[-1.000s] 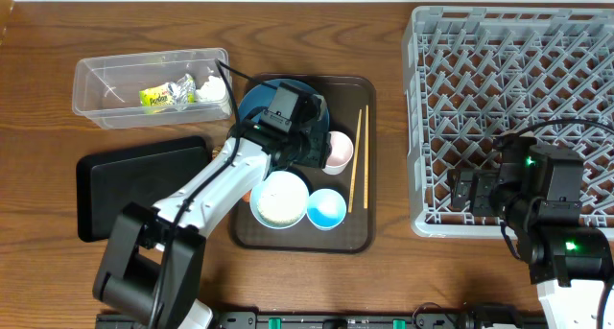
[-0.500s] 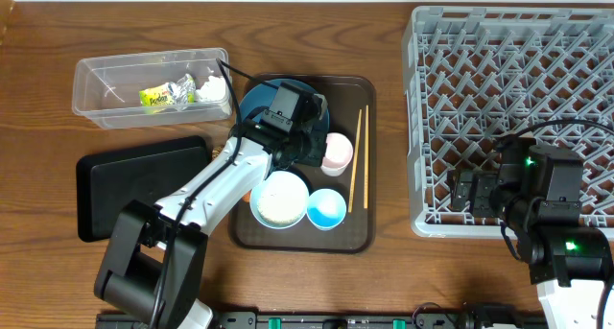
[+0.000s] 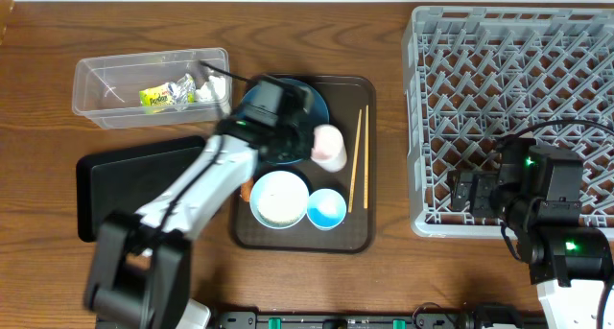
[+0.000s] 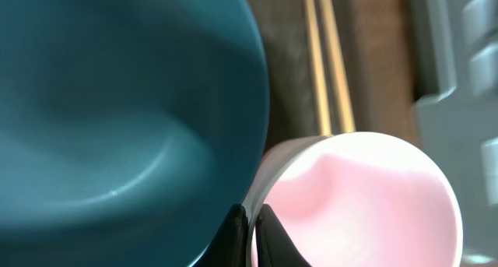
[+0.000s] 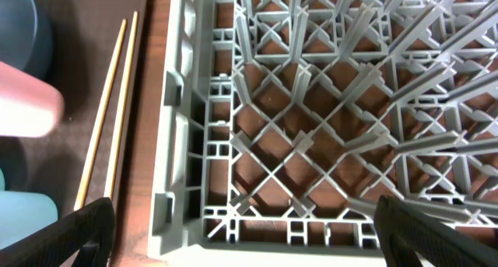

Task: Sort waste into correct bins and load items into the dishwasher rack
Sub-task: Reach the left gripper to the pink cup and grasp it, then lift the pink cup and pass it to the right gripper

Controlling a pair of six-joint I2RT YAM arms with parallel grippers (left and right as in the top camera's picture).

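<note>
My left gripper (image 4: 253,228) is shut on the rim of the white cup with pink inside (image 4: 366,197), one finger inside and one outside. From overhead the cup (image 3: 329,147) lies tilted beside the large dark blue bowl (image 3: 315,104) on the brown tray (image 3: 360,235). The white bowl (image 3: 279,198), small light-blue bowl (image 3: 326,207) and chopsticks (image 3: 357,161) also rest on that tray. My right gripper (image 5: 245,244) hangs open over the near left corner of the grey dishwasher rack (image 5: 311,142), with nothing between its fingers.
The clear tub (image 3: 106,80) at the back left holds the yellow-green wrapper (image 3: 161,98) and white tissue (image 3: 206,87). The flat black tray (image 3: 129,190) lies in front of it, partly under my left arm. The rack (image 3: 518,89) fills the right side.
My left gripper has shut on the cup's rim and moved only slightly, and the cup has tipped over from upright. The right arm has not moved.
</note>
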